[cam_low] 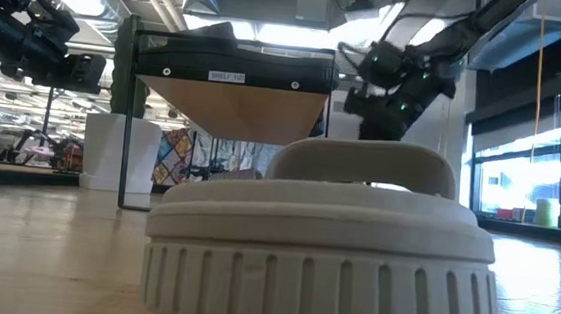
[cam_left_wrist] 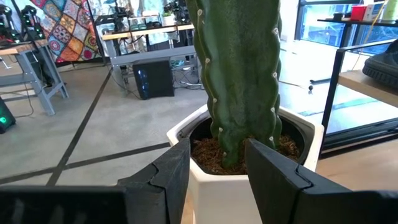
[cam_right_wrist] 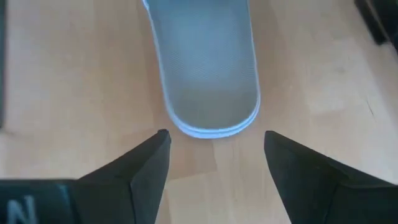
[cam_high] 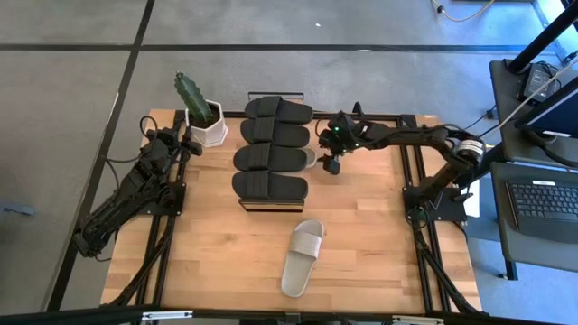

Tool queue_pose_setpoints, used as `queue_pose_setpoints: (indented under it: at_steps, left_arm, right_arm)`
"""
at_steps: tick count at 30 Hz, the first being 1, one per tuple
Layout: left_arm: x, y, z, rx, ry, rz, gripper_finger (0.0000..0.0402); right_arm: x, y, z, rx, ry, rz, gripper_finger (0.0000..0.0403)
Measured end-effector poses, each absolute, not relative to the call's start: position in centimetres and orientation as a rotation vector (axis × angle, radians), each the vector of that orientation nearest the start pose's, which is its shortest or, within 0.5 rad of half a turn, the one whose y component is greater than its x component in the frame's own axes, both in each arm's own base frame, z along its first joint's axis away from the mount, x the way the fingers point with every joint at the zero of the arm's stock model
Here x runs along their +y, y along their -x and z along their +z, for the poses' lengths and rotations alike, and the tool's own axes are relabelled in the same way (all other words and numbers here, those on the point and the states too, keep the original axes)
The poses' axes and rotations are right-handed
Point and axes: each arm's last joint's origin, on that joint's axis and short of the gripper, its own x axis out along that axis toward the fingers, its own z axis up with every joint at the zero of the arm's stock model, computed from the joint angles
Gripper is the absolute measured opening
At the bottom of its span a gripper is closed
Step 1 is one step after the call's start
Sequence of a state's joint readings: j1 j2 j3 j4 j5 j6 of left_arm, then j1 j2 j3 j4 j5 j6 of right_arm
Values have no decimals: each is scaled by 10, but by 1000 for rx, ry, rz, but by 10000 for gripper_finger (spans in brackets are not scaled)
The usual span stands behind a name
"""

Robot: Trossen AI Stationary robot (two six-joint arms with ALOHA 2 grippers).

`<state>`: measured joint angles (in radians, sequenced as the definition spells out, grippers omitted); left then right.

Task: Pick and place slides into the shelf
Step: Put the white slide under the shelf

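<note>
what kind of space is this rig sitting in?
Looks like a robotics lab or workshop, not a home. A wooden table stands on bare concrete floor, a desk with a keyboard sits beside it, and exposed ceiling ducts and workbenches show behind.

A: What are the two arms built like?

B: Both are dark, nearly black, made of chunky jointed segments. The left arm (cam_high: 126,194), at the left of the overhead frame, has black cables trailing off its base toward the lower left.

A: And the other one?

B: The right arm (cam_high: 411,140), at the upper right of centre, shows a small green light near its wrist, and a pale band around a joint further right. The same green glow appears at the upper right of the level view.

A: The tools?

B: The left tool (cam_left_wrist: 214,171) has two broad, angular, matt black fingers (cam_left_wrist: 168,174). The right tool (cam_right_wrist: 214,165) has tapering dark ones, with a white letter N at the lower left.
</note>
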<state>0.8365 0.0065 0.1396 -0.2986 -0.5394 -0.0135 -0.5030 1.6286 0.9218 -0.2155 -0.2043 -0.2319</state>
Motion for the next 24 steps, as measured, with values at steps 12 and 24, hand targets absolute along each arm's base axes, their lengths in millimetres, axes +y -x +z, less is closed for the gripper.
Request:
queue_pose_setpoints:
  at_steps: [12, 24]
  left_arm:
    - [71, -44, 182, 168, 38, 1375, 147]
    - [71, -44, 182, 168, 38, 1375, 147]
  right_arm:
    - [-118, -262, 208, 950, -238, -168, 259]
    - [-87, -273, 207, 969, -215, -76, 259]
